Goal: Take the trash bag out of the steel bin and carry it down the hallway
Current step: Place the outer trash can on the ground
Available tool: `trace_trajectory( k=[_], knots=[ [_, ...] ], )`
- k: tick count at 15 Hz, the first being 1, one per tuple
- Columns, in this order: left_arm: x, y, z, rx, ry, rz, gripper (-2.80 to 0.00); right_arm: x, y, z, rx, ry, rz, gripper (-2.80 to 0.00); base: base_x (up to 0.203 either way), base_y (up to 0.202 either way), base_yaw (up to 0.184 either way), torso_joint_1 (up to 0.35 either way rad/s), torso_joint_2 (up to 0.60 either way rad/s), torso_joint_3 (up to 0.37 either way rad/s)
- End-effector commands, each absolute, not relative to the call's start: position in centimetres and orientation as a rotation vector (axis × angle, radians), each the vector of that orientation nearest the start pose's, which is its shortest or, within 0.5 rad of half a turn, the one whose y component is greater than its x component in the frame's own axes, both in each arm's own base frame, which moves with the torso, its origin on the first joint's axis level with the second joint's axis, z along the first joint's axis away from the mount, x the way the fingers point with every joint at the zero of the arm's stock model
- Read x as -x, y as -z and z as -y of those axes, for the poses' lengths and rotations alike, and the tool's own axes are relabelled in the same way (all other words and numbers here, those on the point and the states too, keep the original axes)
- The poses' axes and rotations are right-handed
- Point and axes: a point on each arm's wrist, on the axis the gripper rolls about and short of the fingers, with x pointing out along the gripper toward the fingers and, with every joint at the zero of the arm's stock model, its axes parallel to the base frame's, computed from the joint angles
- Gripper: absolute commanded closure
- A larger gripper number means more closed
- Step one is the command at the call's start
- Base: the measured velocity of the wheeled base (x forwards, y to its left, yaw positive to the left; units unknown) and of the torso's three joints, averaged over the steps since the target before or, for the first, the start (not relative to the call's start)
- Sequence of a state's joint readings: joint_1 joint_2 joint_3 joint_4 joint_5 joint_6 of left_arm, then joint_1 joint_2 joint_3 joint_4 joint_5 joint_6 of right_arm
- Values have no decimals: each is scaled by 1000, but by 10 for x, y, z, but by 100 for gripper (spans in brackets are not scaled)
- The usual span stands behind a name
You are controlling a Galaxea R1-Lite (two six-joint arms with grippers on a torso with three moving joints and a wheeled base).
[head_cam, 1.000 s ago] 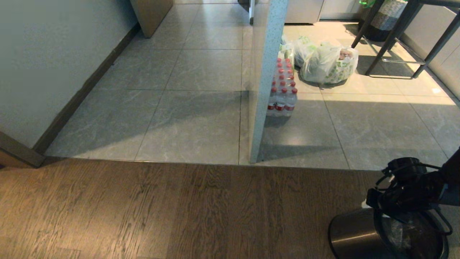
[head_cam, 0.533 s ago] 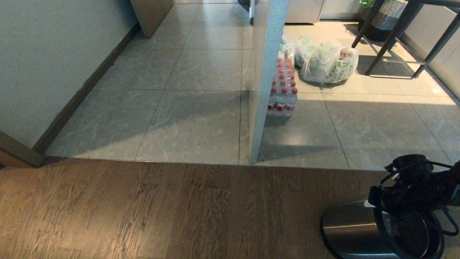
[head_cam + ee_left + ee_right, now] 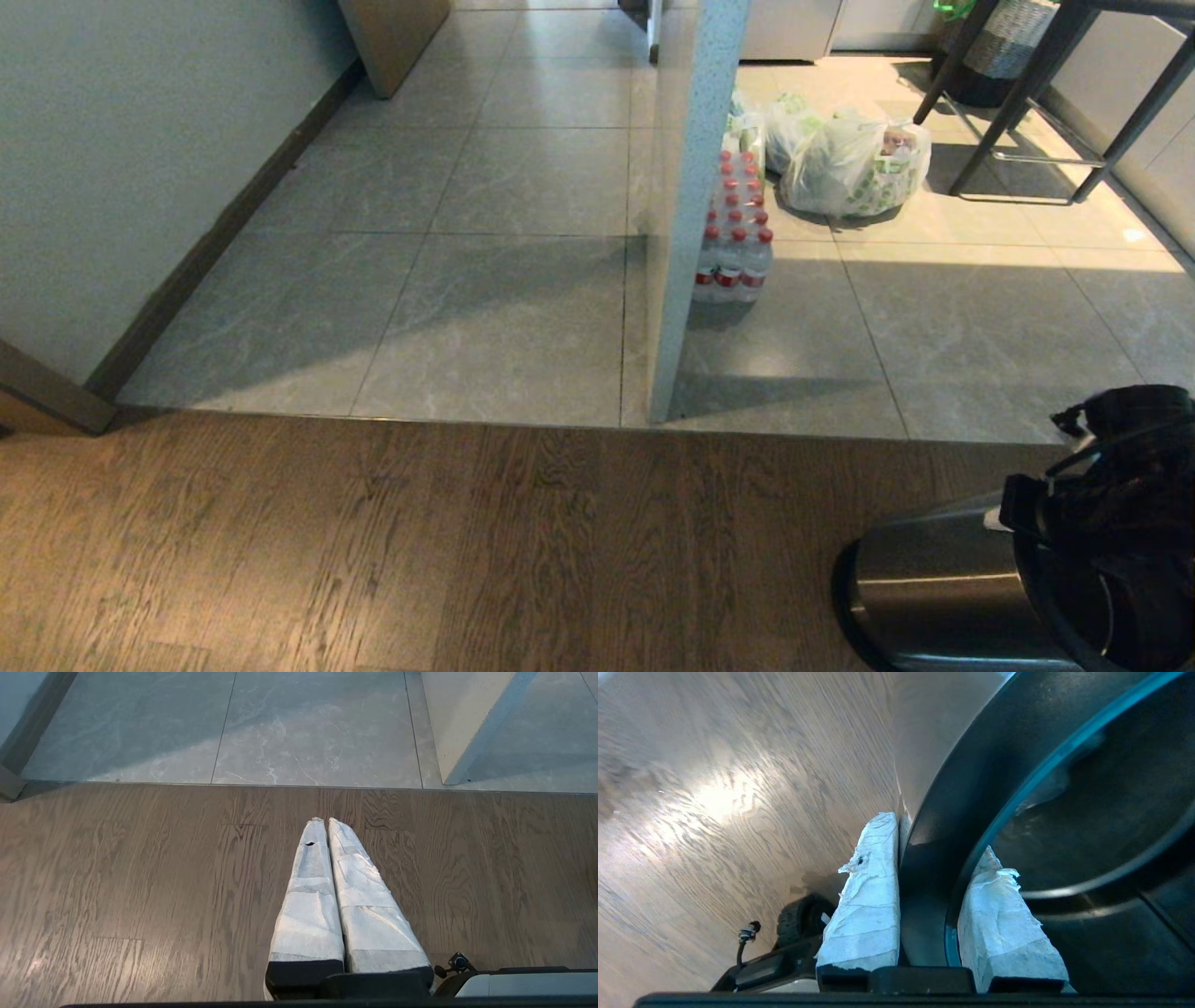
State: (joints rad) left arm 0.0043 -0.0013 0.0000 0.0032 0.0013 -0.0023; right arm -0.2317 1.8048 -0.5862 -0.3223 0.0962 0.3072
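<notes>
The steel bin (image 3: 943,597) is being lifted and tipped by its rim at the lower right of the head view. The right claw (image 3: 931,877) is clamped on the bin's rim (image 3: 934,858): one taped finger (image 3: 868,896) lies against the outer wall, the other finger (image 3: 999,919) sits inside the opening. In the right wrist view a patch of thin translucent plastic, probably the trash bag (image 3: 1045,788), shows inside the bin. The left claw (image 3: 324,826) hangs above the wooden floor with its fingers pressed together and nothing between them. In the upper centre of the head view, a pack of water bottles (image 3: 735,238) stands on the grey tiles (image 3: 504,308) beside a white partition (image 3: 686,205), with printed white bags (image 3: 854,163) further back.
</notes>
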Motion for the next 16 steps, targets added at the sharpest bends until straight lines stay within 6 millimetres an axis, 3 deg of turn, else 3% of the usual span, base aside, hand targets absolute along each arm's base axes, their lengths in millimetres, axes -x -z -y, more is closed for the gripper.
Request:
trace_trajectory(
  k=[1, 7, 16],
  knots=[
    [23, -74, 0, 3, -6, -6, 0, -233, -109, 53, -414, 242, -731, 0, 0, 0, 0, 0, 0, 0],
    [23, -74, 0, 3, -6, -6, 0, -169, -168, 38, -280, 193, -543, 0, 0, 0, 0, 0, 0, 0],
    [23, -74, 0, 3, -6, -6, 0, -80, -214, 16, -157, 144, -384, 0, 0, 0, 0, 0, 0, 0]
  ],
)
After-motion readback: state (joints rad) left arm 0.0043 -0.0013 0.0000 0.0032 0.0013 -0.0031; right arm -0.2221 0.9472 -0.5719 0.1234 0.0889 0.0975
